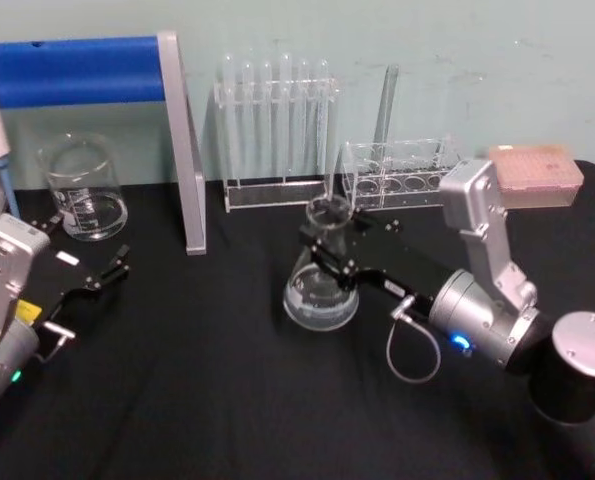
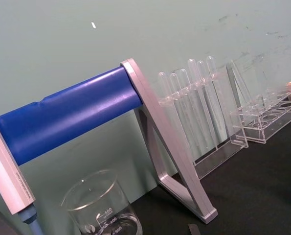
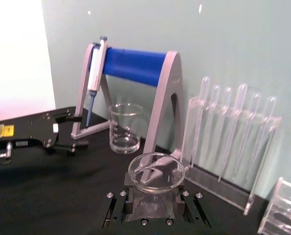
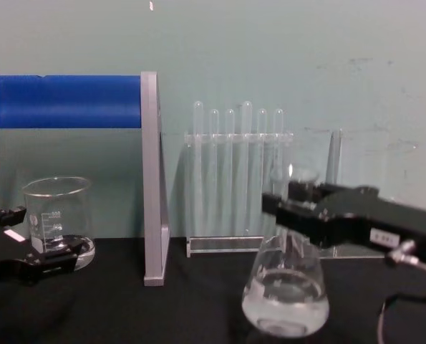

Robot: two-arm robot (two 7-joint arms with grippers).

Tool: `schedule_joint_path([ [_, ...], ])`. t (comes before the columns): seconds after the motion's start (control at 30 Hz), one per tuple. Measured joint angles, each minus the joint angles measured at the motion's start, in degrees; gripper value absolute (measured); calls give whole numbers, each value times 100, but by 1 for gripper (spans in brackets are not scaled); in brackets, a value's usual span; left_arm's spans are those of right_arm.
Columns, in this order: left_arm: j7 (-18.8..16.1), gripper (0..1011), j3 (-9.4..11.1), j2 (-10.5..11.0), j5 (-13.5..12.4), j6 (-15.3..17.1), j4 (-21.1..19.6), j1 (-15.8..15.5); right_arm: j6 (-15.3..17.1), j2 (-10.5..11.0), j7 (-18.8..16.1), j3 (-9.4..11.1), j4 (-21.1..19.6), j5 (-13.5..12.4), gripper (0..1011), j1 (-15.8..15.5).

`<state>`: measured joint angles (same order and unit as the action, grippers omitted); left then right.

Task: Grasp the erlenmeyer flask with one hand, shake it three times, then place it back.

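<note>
Now the right tool grips the flask by its neck, mid surface (liquid inside); smooth glass may slip through a loose pinch once shaken; the left tool idles, spread, far left

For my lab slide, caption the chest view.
Right gripper holds the flask by its neck; left gripper idle, open beside the beaker.

Right arm reaches in from the right side, silver wrist roughly level. The right gripper is out at centre, jaws clamped either side of the flask neck. Over on the left edge, the left arm is tucked back, left gripper held low, fingers spread apart.
</note>
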<state>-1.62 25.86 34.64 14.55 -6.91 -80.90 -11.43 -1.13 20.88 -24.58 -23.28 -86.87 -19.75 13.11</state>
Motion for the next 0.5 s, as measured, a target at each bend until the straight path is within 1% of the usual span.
schedule_joint_path([
  [0.1,0,1001,0,0,0,0,0,0,89,47,74,68,-251,-3,450,-57],
  [0.27,0,1001,0,0,0,0,0,0,172,94,160,142,-538,-5,450,-123],
  [0.5,0,1001,0,0,0,0,0,0,212,111,199,180,-665,-9,450,-159],
])
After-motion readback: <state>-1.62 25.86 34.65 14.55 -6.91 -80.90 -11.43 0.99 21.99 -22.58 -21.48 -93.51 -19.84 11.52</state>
